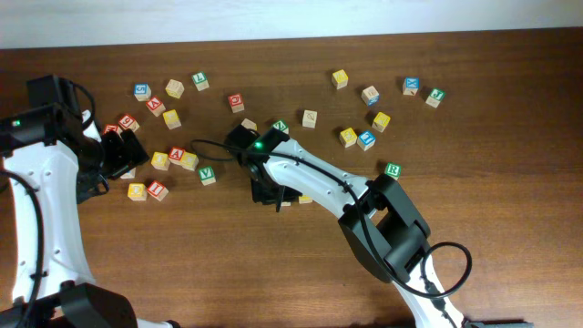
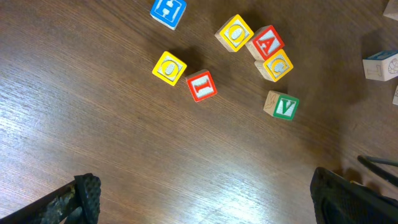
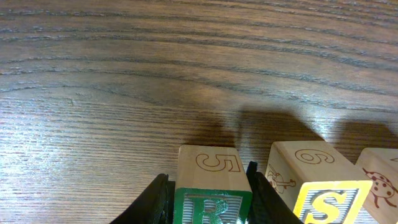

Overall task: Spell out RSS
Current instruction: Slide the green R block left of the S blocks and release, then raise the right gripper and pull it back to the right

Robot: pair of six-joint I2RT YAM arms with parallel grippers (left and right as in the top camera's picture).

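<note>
In the right wrist view my right gripper [image 3: 208,186] is shut on the green R cube [image 3: 213,208], one finger on each side, and the cube rests on the table. A yellow S cube [image 3: 326,202] stands close on its right. A third wooden cube [image 3: 380,177] with a ladybug drawing stands beyond that; its top face is cut off. In the overhead view the right gripper [image 1: 271,191] is at the table's middle and hides these cubes. My left gripper [image 2: 208,205] is open and empty above the table, at the left [image 1: 118,157].
Below the left gripper lie a green V cube [image 2: 283,106], a red I cube [image 2: 201,85], two yellow O cubes [image 2: 169,67], a red A and a yellow C. Loose cubes are scattered along the back [image 1: 369,95]. A green cube [image 1: 393,169] lies near the right arm.
</note>
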